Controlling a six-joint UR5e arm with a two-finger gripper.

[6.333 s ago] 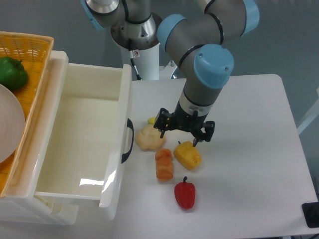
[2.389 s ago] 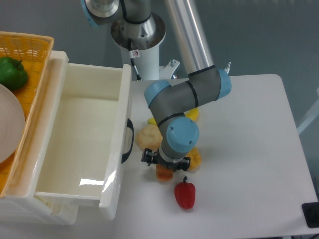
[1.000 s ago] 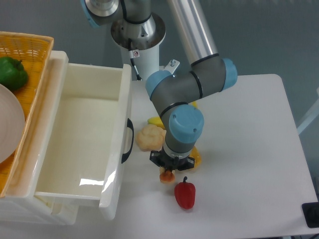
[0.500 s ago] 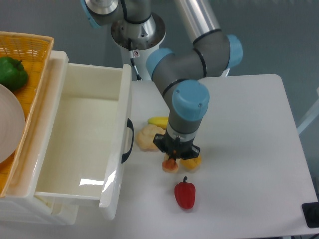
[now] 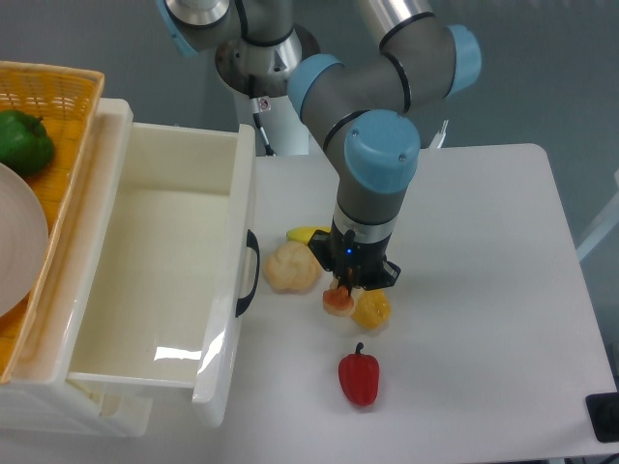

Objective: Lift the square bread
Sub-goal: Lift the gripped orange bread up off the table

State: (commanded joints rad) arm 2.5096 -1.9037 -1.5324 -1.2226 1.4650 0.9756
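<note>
The square bread (image 5: 338, 301), a small orange-brown toy loaf, hangs end-down from my gripper (image 5: 343, 286), lifted off the white table (image 5: 484, 290). The gripper points straight down, and its fingers are shut on the bread's upper part. Only the loaf's lower end shows below the fingers. It hangs between the cream bun (image 5: 291, 268) on the left and the yellow pepper (image 5: 371, 308) on the right.
A red pepper (image 5: 359, 377) lies on the table in front of the gripper. A yellow banana end (image 5: 308, 234) shows behind the bun. An open white drawer (image 5: 164, 280) with a black handle stands at the left. An orange basket (image 5: 53, 106) above it holds a green pepper (image 5: 23, 140).
The arm has risen and moved back and to the right with the bread in the gripper. The loaf left its place next to the yellow pepper and now hangs upright.
</note>
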